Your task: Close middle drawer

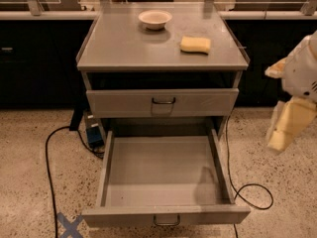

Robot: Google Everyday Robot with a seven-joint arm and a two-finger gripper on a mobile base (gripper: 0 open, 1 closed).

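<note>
Camera view: gripper hovers beside cabinet, open or closed cannot tell. Middle drawer pulled fully out, down-left of gripper, well apart; front likely needs a push in.

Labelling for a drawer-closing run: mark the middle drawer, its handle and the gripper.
middle drawer [158, 167]: camera view, bare tray floor.
handle [166, 221]: camera view, loop on the pulled-out front.
gripper [283, 130]: camera view, pale lower part, right of the cabinet, off the drawer.

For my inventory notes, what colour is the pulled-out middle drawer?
Grey, clearest in the camera view; the middle drawer lies open, end effector off to its right.
</note>
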